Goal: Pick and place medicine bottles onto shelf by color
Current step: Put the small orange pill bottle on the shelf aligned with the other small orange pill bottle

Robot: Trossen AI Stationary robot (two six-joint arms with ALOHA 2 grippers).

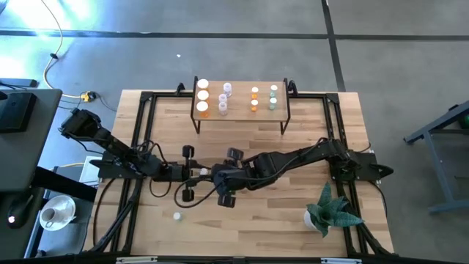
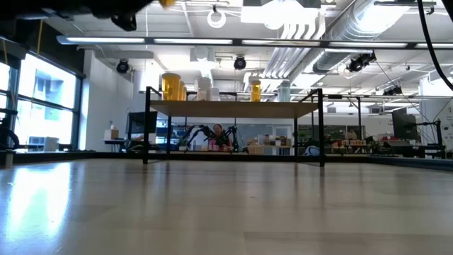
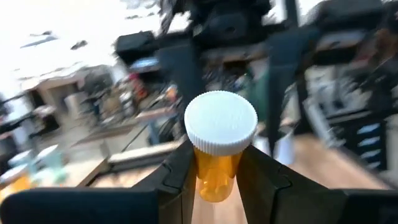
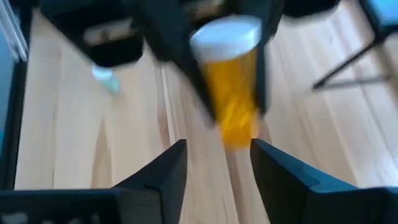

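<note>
My left gripper (image 1: 196, 173) is shut on an orange medicine bottle with a white cap (image 3: 219, 148), held above the middle of the table. The bottle also shows in the right wrist view (image 4: 231, 93) and at the top edge of the low view (image 2: 166, 3). My right gripper (image 4: 216, 167) is open and empty, right beside the bottle on its right side (image 1: 218, 177). The shelf (image 1: 242, 111) stands at the far edge on thin black legs. On it stand orange (image 1: 203, 96), lilac (image 1: 223, 100) and pale green (image 1: 272, 97) bottles. One pale bottle (image 1: 177, 216) lies on the table near the front. My left gripper pinches the bottle's orange body (image 3: 216, 177) just below the white cap, between its two fingers (image 3: 179, 177). The fingers come from the table's left side. The bottle is lifted clear of the table, its cap end past the fingertips.
A green spiky plant in a white pot (image 1: 327, 210) stands at the front right. Black frame rails (image 1: 139, 147) run along the table's left and right sides. A person shows far behind the shelf in the low view (image 2: 216, 132).
</note>
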